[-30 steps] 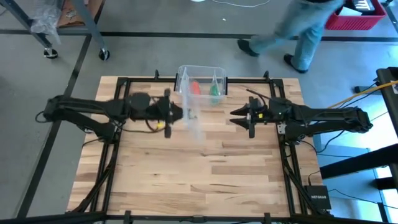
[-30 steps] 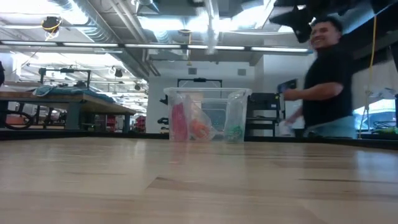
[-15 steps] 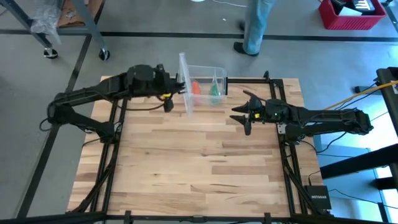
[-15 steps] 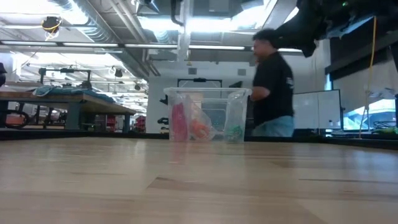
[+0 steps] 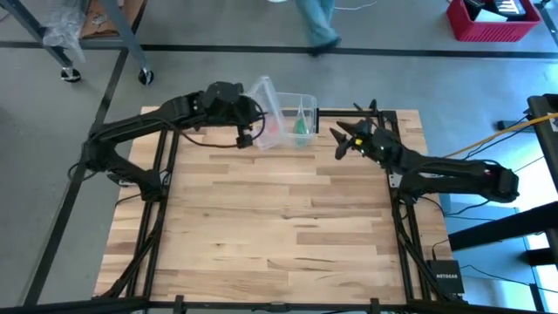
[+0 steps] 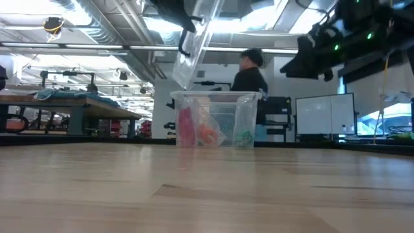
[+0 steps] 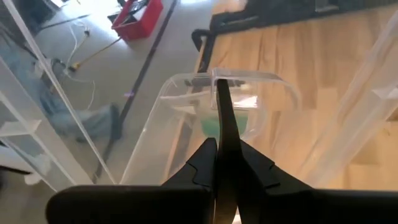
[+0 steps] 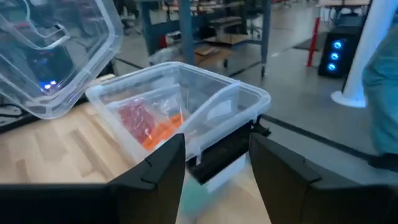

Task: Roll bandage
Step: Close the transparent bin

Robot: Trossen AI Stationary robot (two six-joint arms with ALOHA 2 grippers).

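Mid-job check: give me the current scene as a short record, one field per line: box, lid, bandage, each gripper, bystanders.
box: clear plastic box at the table's far edge, open
lid: clear lid lifted off, tilted above the box
bandage: green bandage inside the box, beside red and orange items
left gripper: shut on the lid
right gripper: open, empty, beside the box, facing it
bystanders: person behind the table

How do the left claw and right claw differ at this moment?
The left claw is shut on the clear plastic lid, lifted beside the clear plastic box. The right claw is open and empty, hovering on the box's other side. Both flank the box.
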